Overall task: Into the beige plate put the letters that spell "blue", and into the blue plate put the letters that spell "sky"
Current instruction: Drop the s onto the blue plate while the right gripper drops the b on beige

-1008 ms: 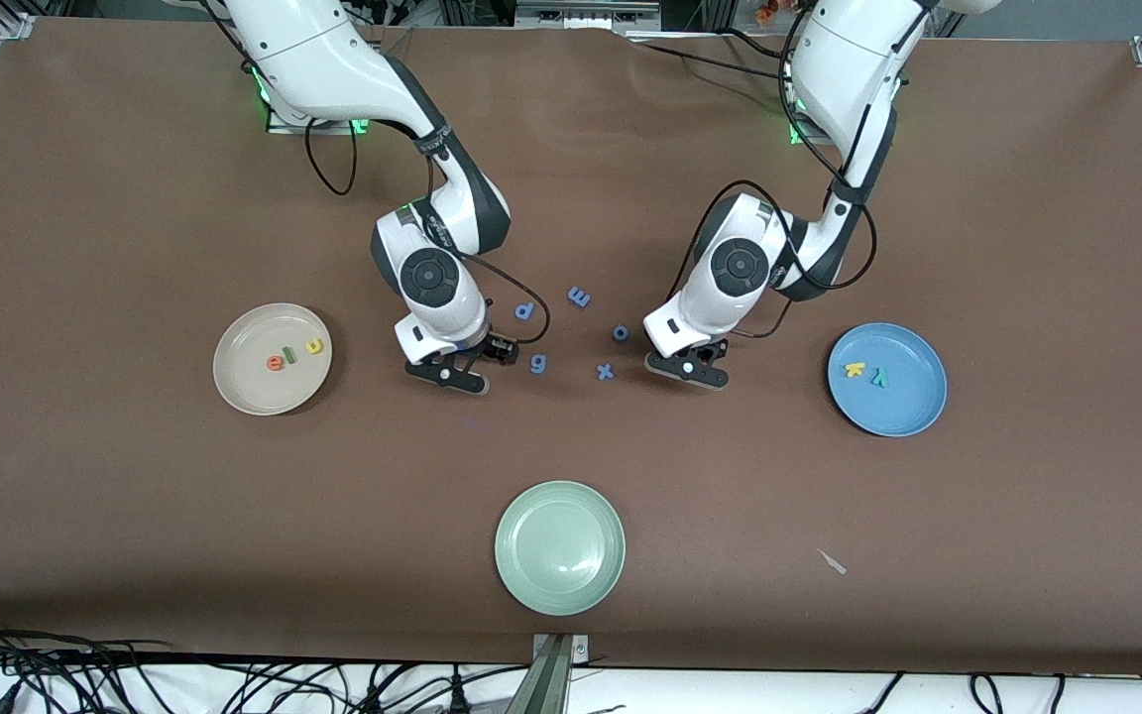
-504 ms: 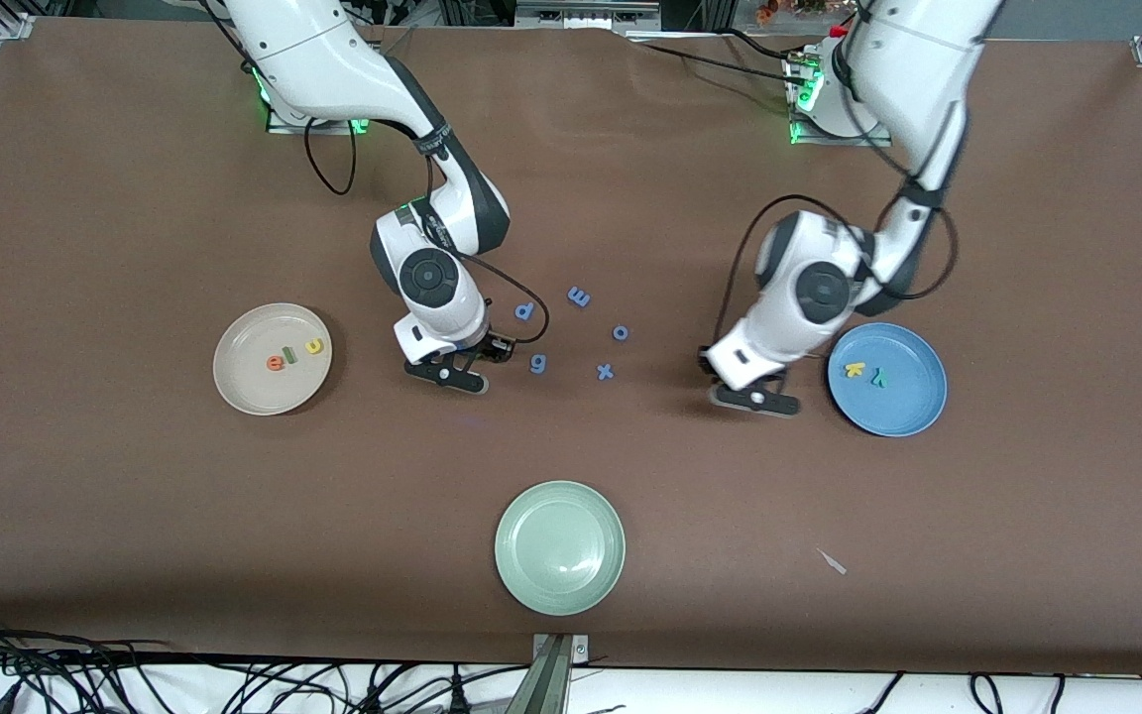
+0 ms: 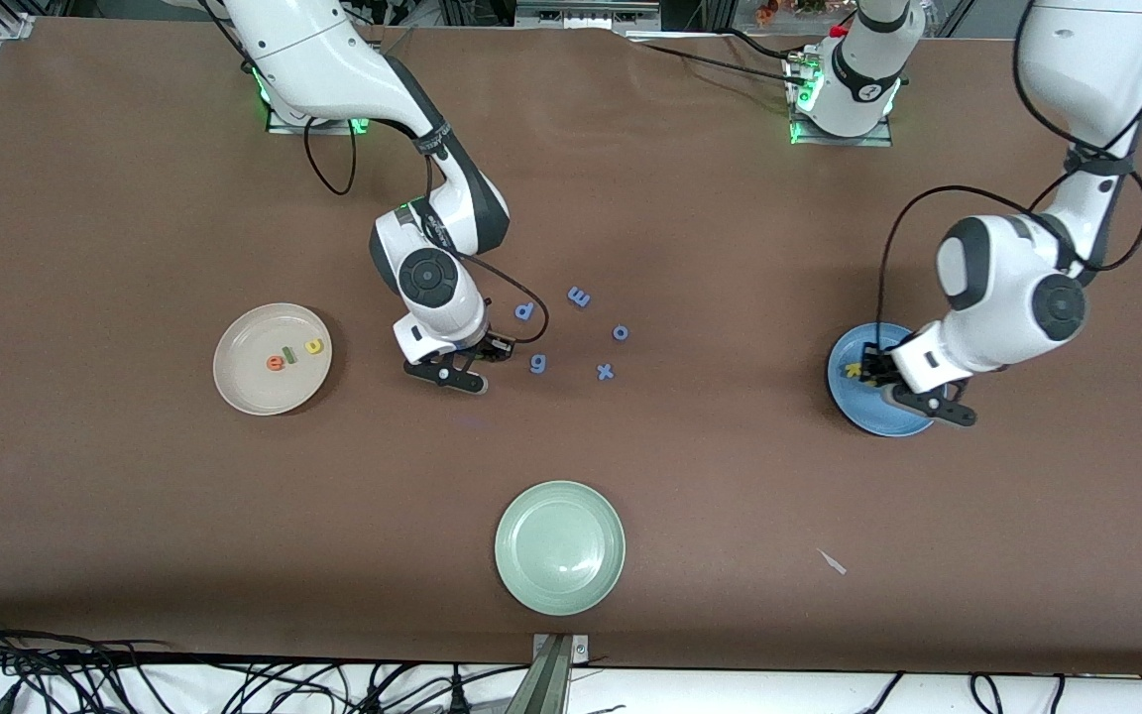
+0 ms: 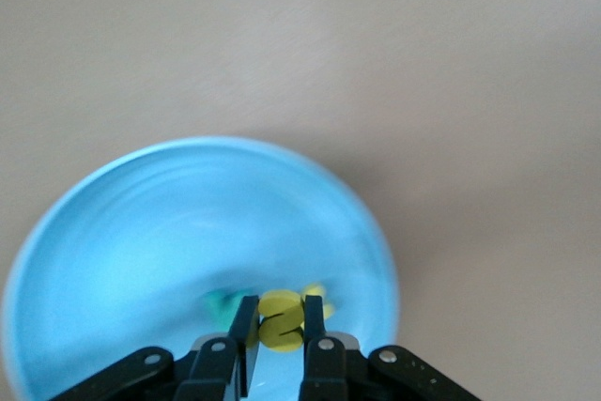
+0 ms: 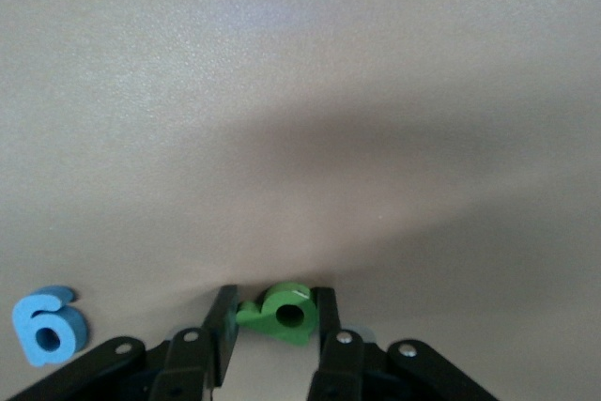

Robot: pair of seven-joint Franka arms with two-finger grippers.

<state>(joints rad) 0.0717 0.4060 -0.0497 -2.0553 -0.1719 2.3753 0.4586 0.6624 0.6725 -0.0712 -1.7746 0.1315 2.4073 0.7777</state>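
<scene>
Left gripper [image 3: 903, 382] moved over blue plate [image 3: 854, 412] gripping yellow "s" [image 4: 280, 319], right gripper [image 5: 272, 326] clenched on "b" [image 5: 282, 312] (mid-table).

The beige plate [image 3: 272, 358] lies toward the right arm's end of the table. In it lie an orange "e" [image 3: 276, 363], a dark green "l" [image 3: 287, 356] and a yellow "u" [image 3: 313, 346], side by side. The light green "b" [image 5: 285, 313] stands between two black fingers [image 5: 221, 321], low over the brown table. The blue plate [image 3: 873, 416] lies toward the left arm's end. Over it a yellow "s" [image 4: 281, 319] is held between fingers [image 4: 246, 324]. In this plate lie a yellow letter [image 4: 316, 293], probably the "k", and a teal-green "y" [image 4: 221, 303].
</scene>
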